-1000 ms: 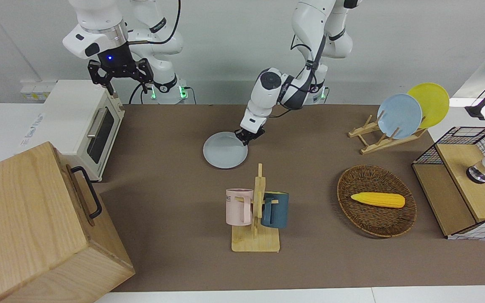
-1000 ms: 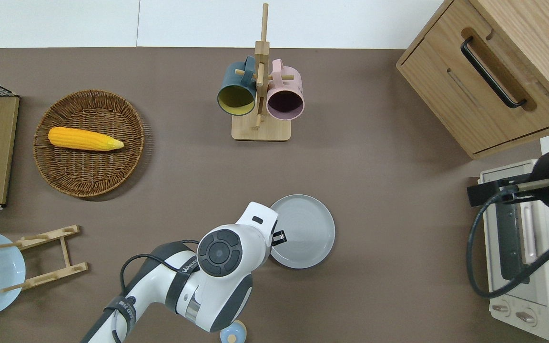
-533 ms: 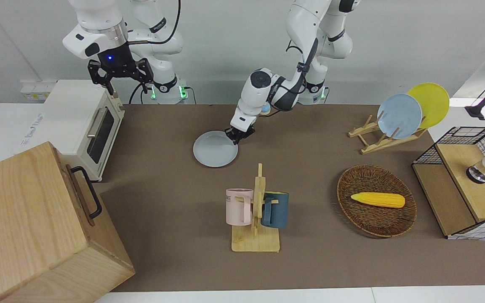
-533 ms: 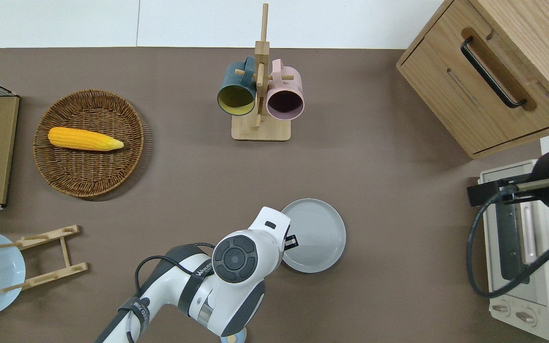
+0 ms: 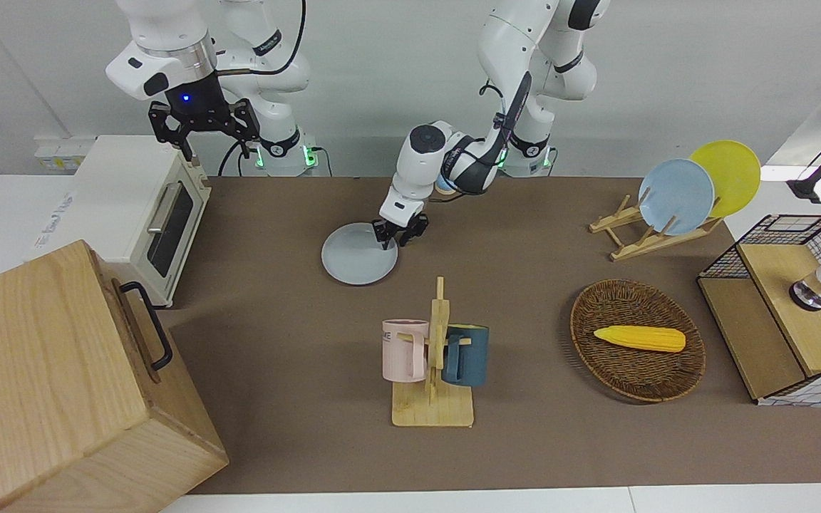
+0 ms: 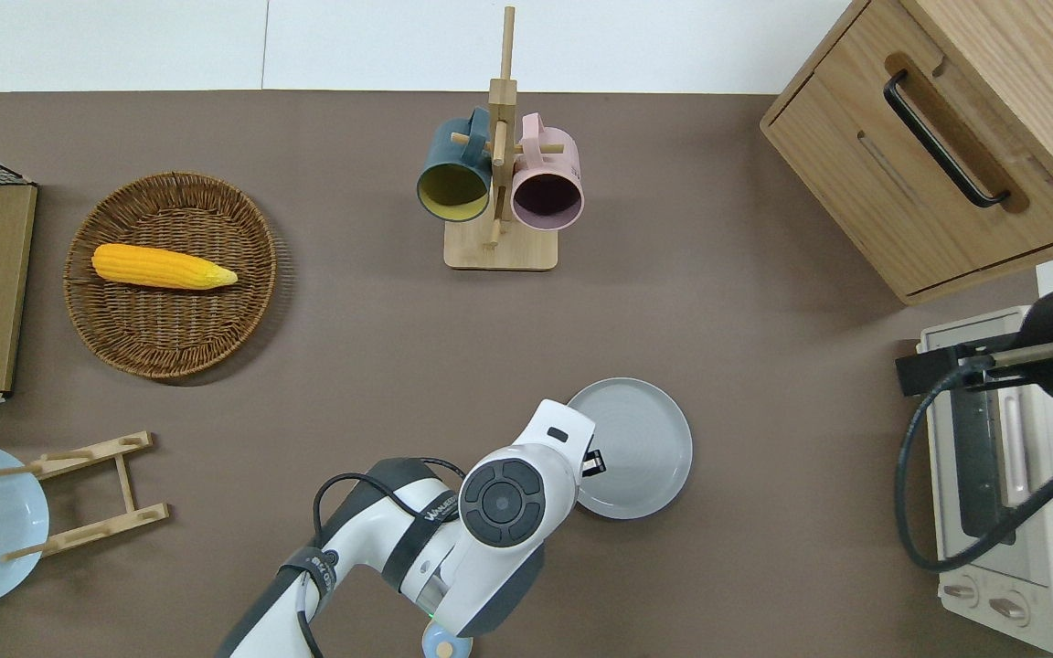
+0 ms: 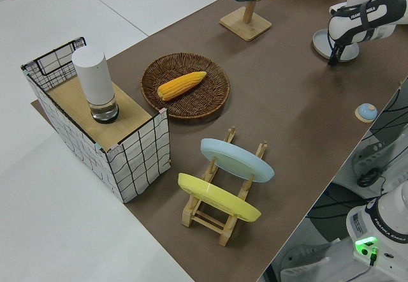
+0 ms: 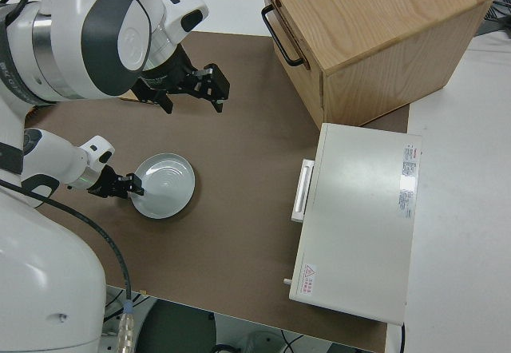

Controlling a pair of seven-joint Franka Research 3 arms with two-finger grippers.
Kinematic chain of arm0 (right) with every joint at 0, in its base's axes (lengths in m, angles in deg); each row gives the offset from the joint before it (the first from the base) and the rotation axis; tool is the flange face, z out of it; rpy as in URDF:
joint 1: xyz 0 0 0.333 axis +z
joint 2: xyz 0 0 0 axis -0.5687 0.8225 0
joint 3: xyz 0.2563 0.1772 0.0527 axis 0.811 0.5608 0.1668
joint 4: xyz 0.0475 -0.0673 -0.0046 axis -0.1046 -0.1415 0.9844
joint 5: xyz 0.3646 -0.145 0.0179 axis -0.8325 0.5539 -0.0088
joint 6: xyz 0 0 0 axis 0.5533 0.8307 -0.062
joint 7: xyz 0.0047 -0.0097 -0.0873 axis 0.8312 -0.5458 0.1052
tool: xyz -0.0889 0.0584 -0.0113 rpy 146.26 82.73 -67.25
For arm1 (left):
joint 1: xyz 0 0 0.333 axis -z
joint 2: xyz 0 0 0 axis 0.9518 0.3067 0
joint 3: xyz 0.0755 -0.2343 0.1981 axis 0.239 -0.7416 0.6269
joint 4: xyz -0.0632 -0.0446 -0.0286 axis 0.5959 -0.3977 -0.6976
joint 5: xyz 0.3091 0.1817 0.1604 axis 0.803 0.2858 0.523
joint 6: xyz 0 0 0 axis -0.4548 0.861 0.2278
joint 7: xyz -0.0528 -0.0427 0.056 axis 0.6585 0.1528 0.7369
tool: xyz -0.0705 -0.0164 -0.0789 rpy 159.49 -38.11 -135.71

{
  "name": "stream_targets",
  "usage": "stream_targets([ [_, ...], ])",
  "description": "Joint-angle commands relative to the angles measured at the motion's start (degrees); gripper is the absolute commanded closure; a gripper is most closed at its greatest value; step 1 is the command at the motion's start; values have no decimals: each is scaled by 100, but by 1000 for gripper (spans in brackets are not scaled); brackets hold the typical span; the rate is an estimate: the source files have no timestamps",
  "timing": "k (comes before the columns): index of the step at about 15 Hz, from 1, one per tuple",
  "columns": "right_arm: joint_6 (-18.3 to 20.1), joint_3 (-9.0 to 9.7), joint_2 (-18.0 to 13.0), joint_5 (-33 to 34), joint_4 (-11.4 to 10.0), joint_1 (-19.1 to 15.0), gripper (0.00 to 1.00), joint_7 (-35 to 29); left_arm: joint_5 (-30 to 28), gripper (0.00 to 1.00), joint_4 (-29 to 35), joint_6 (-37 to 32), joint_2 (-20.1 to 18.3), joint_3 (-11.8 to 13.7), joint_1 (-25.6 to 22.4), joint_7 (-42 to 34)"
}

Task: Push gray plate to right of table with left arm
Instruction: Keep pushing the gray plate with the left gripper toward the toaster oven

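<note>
The gray plate (image 5: 357, 255) lies flat on the brown table (image 5: 275, 320), about midway along it and nearer to the robots than the mug rack. It also shows in the overhead view (image 6: 641, 446) and the right side view (image 8: 166, 184). My left gripper (image 5: 398, 239) is low at the plate's rim on the side toward the left arm's end, touching it; from overhead its tip (image 6: 592, 460) sits just inside the rim. My right arm (image 5: 200, 128) is parked.
A mug rack (image 5: 433, 356) holds a pink and a teal mug. A toaster oven (image 5: 147, 206) and a wooden cabinet (image 5: 61, 385) stand at the right arm's end. A basket with corn (image 5: 637, 338), a plate rack (image 5: 674, 196) and a wire crate (image 5: 781, 306) are at the left arm's end.
The left gripper has moved toward the right arm's end of the table, and the gray plate has slid that way with it. The right arm has not moved.
</note>
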Motion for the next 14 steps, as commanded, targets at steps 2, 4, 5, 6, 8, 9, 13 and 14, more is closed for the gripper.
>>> stream_targets([
  [2, 8, 14, -41, -14, -23, -39, 5, 113, 267, 11, -153, -1081, -428, 92, 14, 48],
  [4, 8, 5, -41, -14, -23, -39, 5, 113, 259, 9, -179, -1513, -709, 127, -38, -415],
  [5, 8, 5, -41, -14, -23, -39, 5, 113, 259, 9, -188, -1663, -798, 127, -134, -723],
  [6, 8, 5, -41, -14, -23, -39, 5, 113, 259, 9, -188, -1812, -912, 127, -309, -952],
  [8, 8, 14, -41, -14, -23, -39, 5, 113, 259, 9, -188, -2242, -1341, 127, -635, -1461],
  [9, 8, 6, -41, -14, -23, -39, 5, 113, 250, 9, -188, -2462, -1543, 127, -845, -1769],
  [13, 8, 5, -41, -14, -23, -39, 5, 113, 267, 9, -188, -2788, -1835, 180, -1540, -2508],
  [14, 8, 5, -41, -14, -23, -39, 5, 113, 259, 9, -188, -2885, -1879, 198, -1733, -2823],
])
